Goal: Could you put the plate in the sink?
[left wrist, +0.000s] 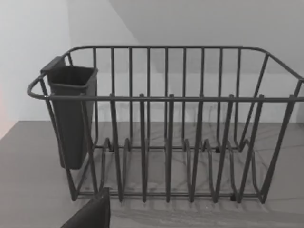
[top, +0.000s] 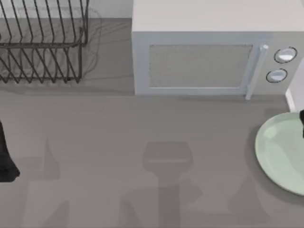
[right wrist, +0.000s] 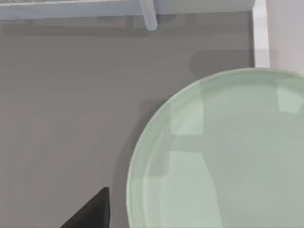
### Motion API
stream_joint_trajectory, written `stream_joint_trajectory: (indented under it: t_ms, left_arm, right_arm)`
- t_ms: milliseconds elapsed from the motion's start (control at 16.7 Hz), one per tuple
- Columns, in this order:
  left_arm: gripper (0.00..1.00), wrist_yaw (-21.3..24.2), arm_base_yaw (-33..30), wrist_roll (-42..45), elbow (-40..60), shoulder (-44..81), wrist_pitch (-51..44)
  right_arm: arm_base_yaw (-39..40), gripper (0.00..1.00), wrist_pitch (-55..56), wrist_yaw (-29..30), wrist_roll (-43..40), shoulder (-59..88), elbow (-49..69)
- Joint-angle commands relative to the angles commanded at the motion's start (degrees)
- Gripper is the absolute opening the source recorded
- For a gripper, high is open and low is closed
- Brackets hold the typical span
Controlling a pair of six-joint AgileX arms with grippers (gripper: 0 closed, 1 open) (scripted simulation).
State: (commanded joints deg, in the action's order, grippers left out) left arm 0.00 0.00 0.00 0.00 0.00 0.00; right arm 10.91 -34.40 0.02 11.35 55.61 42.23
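The pale mint-green plate (top: 281,153) lies at the right edge of the grey counter, partly cut off by the top view's border; it also spreads across the right wrist view (right wrist: 223,156). A dark part of my right gripper (top: 301,124) shows over the plate's far rim at the right border. The sink is seen as a thin white rim (top: 289,100) just behind the plate, right of the microwave, and again in the right wrist view (right wrist: 261,40). My left gripper (top: 6,161) is parked at the table's left edge.
A white-grey microwave (top: 204,57) stands at the back, its door handle near the sink rim. A dark wire dish rack (top: 42,45) with a cutlery cup (left wrist: 71,114) sits at the back left. Bare grey counter (top: 142,142) stretches between the arms.
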Motion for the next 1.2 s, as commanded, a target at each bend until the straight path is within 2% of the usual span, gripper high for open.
stream_joint_trajectory:
  t_ms: [300, 540, 780, 1200]
  left_arm:
    - [1.00, 0.00, 0.00, 0.00, 0.00, 0.00, 0.00]
    - [1.00, 0.00, 0.00, 0.00, 0.00, 0.00, 0.00]
    - [1.00, 0.00, 0.00, 0.00, 0.00, 0.00, 0.00]
    - [1.00, 0.00, 0.00, 0.00, 0.00, 0.00, 0.00]
  right_arm:
    - [4.95, 1.00, -15.58, 0.01, 5.14, 27.52, 19.28]
    - [7.74, 1.00, -24.39, 0.01, 8.05, 42.82, 30.11]
    - [8.89, 1.00, -28.04, 0.01, 9.25, 48.77, 34.58]
    - [9.93, 1.00, -25.69, -0.30, 8.54, 49.47, 33.39]
